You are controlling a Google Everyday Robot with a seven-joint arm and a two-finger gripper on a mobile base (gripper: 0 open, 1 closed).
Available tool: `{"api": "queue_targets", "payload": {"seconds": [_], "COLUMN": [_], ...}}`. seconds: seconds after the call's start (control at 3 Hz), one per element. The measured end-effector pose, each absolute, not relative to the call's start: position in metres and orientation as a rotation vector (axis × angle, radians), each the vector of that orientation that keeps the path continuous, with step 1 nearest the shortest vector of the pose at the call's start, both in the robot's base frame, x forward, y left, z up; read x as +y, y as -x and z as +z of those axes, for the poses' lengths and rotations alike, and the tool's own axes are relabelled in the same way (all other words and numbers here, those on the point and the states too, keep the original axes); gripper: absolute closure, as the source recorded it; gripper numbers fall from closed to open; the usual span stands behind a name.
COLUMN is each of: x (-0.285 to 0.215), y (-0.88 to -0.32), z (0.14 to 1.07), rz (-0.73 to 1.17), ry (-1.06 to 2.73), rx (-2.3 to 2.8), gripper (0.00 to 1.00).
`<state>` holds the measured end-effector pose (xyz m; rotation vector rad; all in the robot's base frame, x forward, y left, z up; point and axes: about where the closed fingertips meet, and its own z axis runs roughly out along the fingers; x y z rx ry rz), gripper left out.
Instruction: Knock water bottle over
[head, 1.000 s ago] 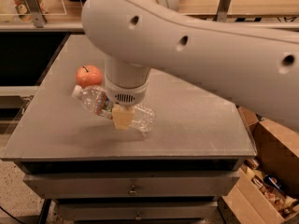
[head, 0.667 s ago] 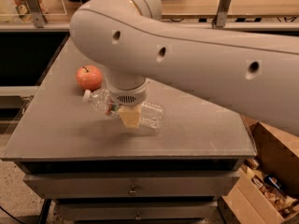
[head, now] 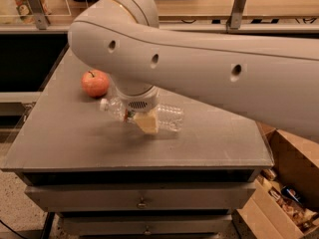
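The water bottle point(head: 169, 116), clear ribbed plastic with a white cap at its left end, lies on its side on the grey table point(head: 75, 138). My gripper point(head: 147, 123) hangs from the big white arm right over the bottle's middle, its cream-coloured tip in front of the bottle. The label is mostly hidden behind the gripper.
A red apple point(head: 95, 83) sits on the table just behind the bottle's cap. The table has drawers below its front edge. Cardboard boxes point(head: 284, 198) with clutter stand on the floor at the right. A wooden shelf runs along the back.
The gripper has shifted slightly to the right across the view, and the bottle has moved with it. The bottle stays lying on its side beside the apple.
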<state>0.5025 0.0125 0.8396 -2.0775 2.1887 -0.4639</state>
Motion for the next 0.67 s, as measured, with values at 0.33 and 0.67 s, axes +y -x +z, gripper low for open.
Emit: {"api": "queue_targets", "payload": {"seconds": [0.33,0.67], "x": [0.0117,0.0124], "y": [-0.5041,-0.5041], "z": [0.8374,0.8374], "rz": [-0.423,-0.423], "ry": [2.071,2.070], "rx": [2.189,2.186], "gripper": [0.13,0.00]}}
